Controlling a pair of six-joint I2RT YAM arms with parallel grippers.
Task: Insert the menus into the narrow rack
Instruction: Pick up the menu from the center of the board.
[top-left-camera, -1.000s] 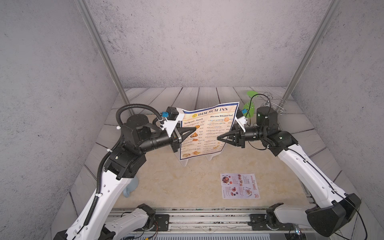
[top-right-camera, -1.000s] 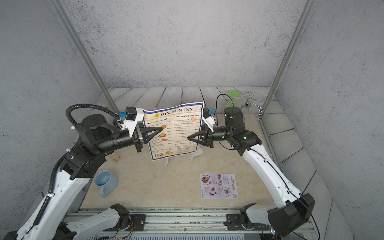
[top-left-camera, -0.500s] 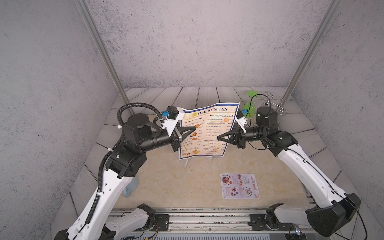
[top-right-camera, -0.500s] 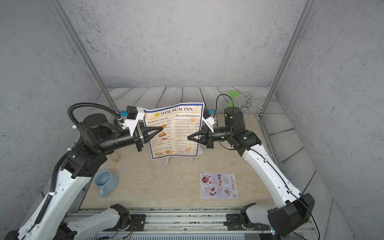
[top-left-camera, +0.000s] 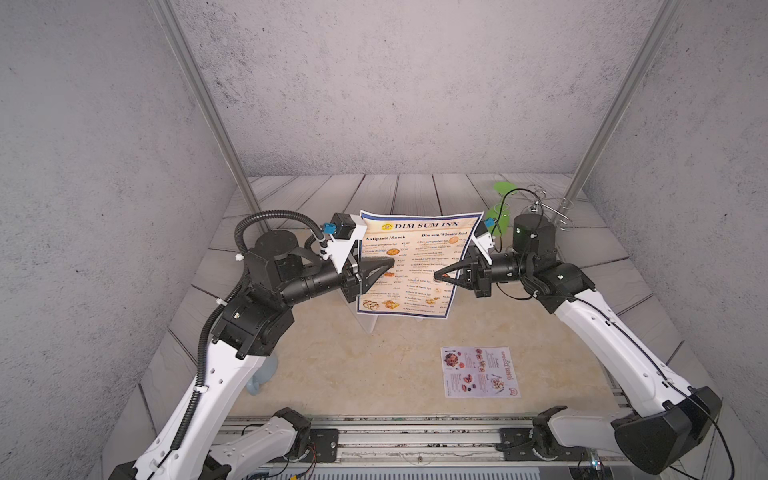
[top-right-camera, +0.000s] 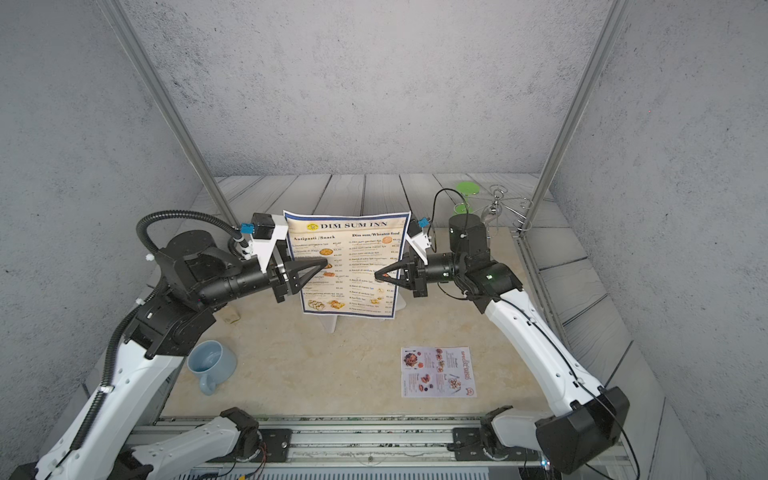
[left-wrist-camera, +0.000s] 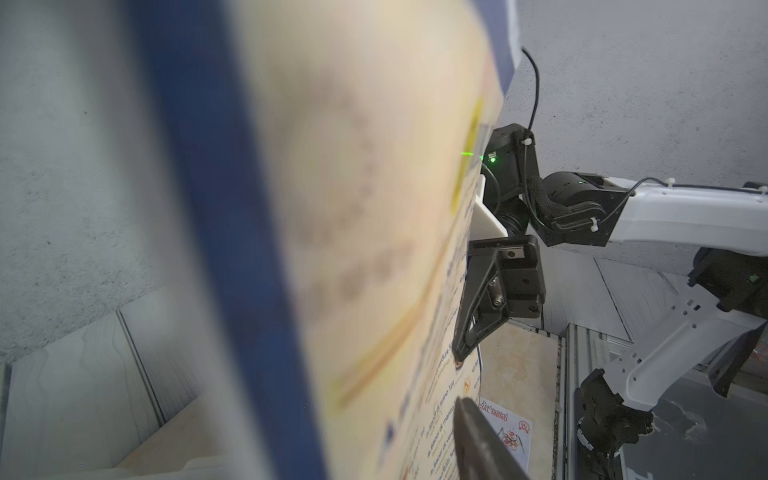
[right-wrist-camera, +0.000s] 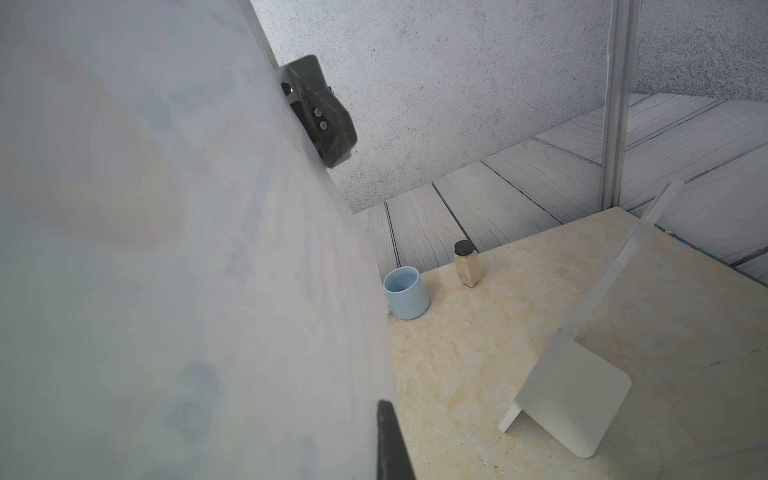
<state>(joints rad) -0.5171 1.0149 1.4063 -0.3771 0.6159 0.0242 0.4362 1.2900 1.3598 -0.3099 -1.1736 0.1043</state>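
Hanging upright near the clear rack (right-wrist-camera: 577, 374), the "DIM SUM INN" menu (top-left-camera: 419, 226), headed "Antipasti /Snack", is pinched by the right gripper (top-left-camera: 436, 274); whether the left gripper (top-left-camera: 392, 262) grips its other edge is unclear. Nearer the front, the smaller menu (top-left-camera: 480, 372) lies flat on the cream marble tabletop (top-left-camera: 353, 365), with grey walls (top-left-camera: 395, 104) around.

Big menu (left-wrist-camera: 353, 208) a blurred cream and blue mass across the left wrist view, rack (top-left-camera: 371, 325) mostly hidden behind it in both top views, mug (top-left-camera: 258, 381) half behind the left arm in a top view, small menu (top-left-camera: 480, 372) print too small to read, left gripper (top-left-camera: 390, 262) far finger behind the sheet, grip unclear
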